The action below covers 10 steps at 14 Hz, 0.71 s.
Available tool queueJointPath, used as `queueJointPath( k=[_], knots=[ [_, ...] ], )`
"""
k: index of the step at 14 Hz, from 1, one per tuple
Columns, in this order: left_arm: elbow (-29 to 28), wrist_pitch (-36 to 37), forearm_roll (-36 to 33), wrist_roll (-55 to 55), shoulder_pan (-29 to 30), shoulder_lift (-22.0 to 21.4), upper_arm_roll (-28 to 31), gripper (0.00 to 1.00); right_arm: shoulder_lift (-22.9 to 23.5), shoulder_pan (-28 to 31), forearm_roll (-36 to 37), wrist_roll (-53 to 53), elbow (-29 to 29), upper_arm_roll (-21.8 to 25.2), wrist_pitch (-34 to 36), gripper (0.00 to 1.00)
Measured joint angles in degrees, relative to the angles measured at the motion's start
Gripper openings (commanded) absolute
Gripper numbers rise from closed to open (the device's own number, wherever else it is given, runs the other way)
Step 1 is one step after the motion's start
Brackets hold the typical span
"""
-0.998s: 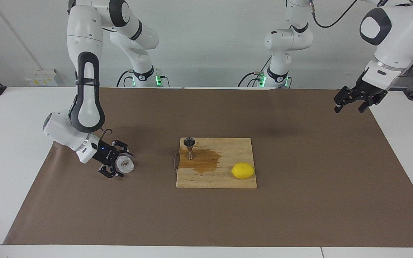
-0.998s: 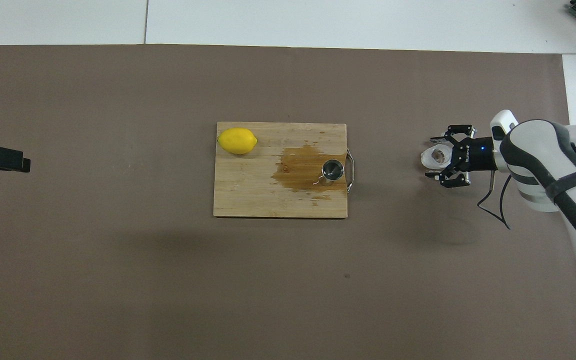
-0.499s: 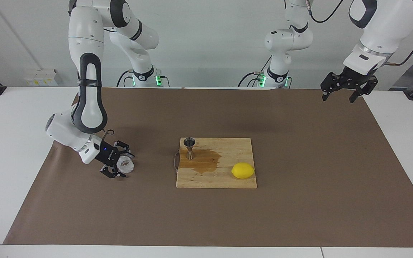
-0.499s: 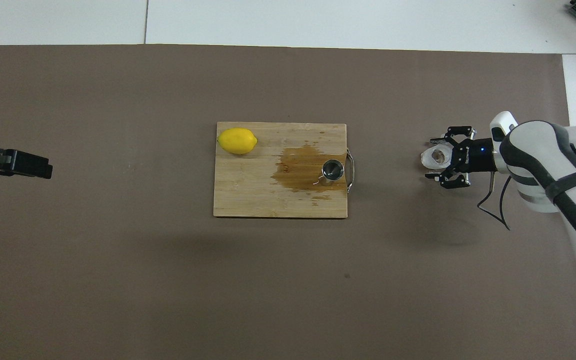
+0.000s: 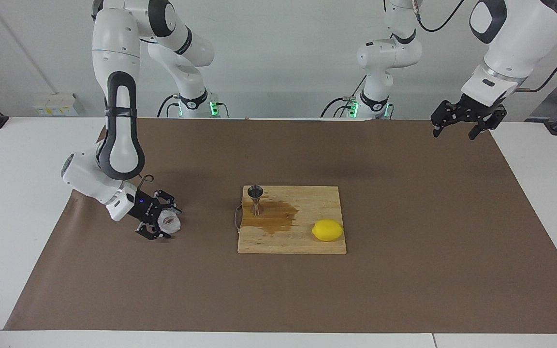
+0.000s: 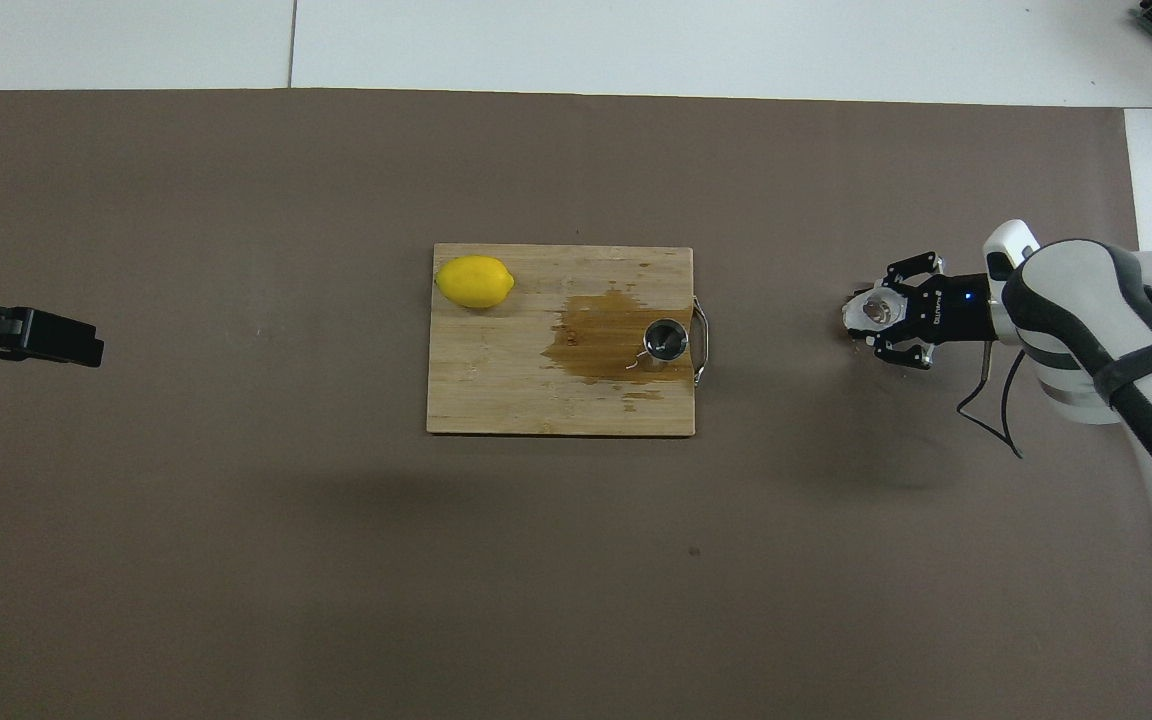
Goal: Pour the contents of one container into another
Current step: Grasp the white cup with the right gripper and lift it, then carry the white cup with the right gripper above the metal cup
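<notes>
The whitish crinkled cup [image 5: 169, 222] sits low over the brown mat at the right arm's end of the table, tipped so its brownish inside shows; it also shows in the overhead view [image 6: 872, 310]. My right gripper [image 5: 166, 224] [image 6: 866, 320] is shut on it from the side. The steel jigger [image 5: 256, 198] [image 6: 666, 340] stands upright on the wooden board near the middle of its handle end beside a brown spill. My left gripper [image 5: 461, 126] [image 6: 76, 345] is open and empty, up in the air over the mat's edge at the left arm's end.
A yellow lemon [image 5: 328, 230] [image 6: 475, 281] lies on the board at its end toward the left arm. A wet brown stain [image 5: 276, 216] spreads over the board beside the jigger. A metal handle [image 6: 701, 340] sticks out of the board's end.
My right gripper's fingers have drawn in around the cup. My left gripper rose and moved toward the robots' side of the mat, then held there.
</notes>
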<state>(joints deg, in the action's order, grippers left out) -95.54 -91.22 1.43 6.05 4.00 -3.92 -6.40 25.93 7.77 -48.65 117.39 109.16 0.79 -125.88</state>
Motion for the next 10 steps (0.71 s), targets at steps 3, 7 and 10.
queueJointPath(
  k=[3,7,10],
  knots=[
    [0.5,1.5,0.0,0.0,0.0,0.0,-0.1,1.00,-0.8,-0.2,-0.1,-1.8,-1.2,-1.6,0.0,0.26],
    [0.2,1.8,0.0,0.0,0.3,0.0,0.1,1.00,-7.3,-5.9,7.2,-17.9,-3.3,-3.1,0.7,0.26],
    [0.2,1.8,0.0,0.0,0.3,0.0,0.1,1.00,-12.7,-11.2,15.1,-30.4,-5.3,-3.4,5.4,0.27]
  ],
)
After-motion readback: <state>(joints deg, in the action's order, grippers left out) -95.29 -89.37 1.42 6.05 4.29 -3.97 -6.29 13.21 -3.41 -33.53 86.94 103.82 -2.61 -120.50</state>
